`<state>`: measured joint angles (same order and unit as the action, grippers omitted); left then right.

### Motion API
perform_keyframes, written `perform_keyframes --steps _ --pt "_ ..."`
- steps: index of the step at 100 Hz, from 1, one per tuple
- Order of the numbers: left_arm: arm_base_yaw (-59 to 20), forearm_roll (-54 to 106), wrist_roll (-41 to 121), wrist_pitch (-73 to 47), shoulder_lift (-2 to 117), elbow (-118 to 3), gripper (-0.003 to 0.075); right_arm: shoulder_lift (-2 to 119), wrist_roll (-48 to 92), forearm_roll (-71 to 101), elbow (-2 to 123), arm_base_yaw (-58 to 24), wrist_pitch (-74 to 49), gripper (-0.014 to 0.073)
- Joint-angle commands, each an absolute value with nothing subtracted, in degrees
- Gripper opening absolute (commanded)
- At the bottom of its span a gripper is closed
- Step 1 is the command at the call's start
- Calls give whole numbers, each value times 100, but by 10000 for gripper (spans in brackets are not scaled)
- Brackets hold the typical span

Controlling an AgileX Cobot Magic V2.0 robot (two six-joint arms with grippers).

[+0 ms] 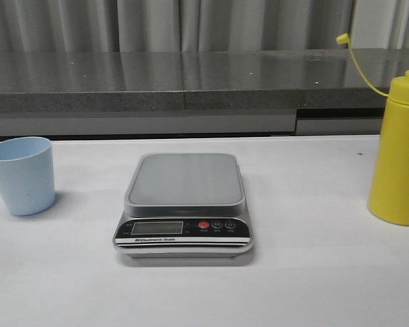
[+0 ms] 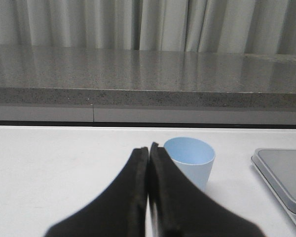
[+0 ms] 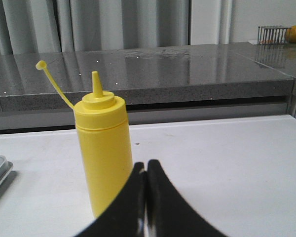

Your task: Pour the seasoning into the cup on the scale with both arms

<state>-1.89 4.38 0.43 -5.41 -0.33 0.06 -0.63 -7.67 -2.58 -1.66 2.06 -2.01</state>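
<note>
Scale [image 1: 184, 204]: sitting mid-table, platform bare. Cup [image 1: 20, 175]: standing upright on the table off to the scale's left, not yet on it. Seasoning bottle [image 1: 397, 157]: standing upright to the right, cap hanging off its strap, nozzle exposed. Left gripper [image 2: 148, 148]: fingers pressing together, gripping nothing, pointing at the cup. Right gripper [image 3: 146, 165]: likewise closed and empty, facing the bottle. Progress: nothing appearing done; cup placement, bottle pickup and pouring all remaining.
</note>
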Motion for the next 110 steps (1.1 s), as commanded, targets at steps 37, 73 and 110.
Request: perform_keyframes --steps 37,73,110 --pt "-193 442 0 153 -199 235 -20 -176 -758 -330 -57 232 241 -58" --pt "-182 683 0 648 -86 36 -21 -176 -758 -330 -57 232 241 -58" --pt "-182 685 0 0 1689 -1445 -21 -176 -758 -330 -57 232 241 -58"
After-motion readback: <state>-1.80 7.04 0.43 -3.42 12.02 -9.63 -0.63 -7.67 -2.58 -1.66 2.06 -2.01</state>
